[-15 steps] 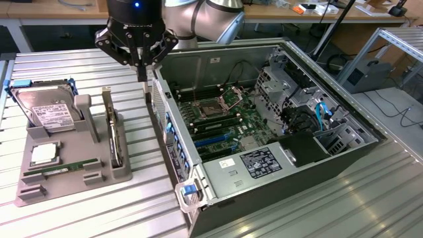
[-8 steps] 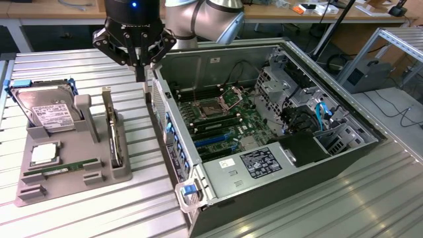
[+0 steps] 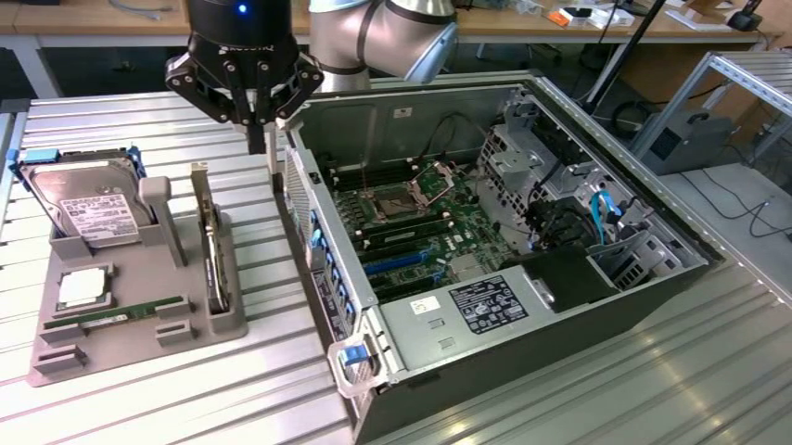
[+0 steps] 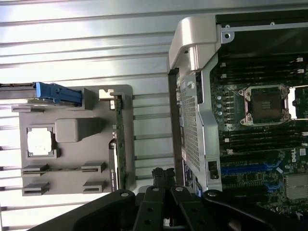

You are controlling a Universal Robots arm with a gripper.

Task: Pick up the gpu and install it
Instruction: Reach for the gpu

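Grey holder (image 3: 136, 338): props gpu (image 3: 213, 250) on edge in slot, top edge exposed for grasping. Gripper (image 3: 256, 139): jaws together, seemingly empty, hangs between holder and open computer case (image 3: 532, 371).

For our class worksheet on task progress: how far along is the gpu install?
Done: nothing visible; the gpu stands on edge in the tray. In hand: nothing; the shut gripper hangs empty above the gap between tray and case. Left: pickup and install; no gpu sits on the motherboard.
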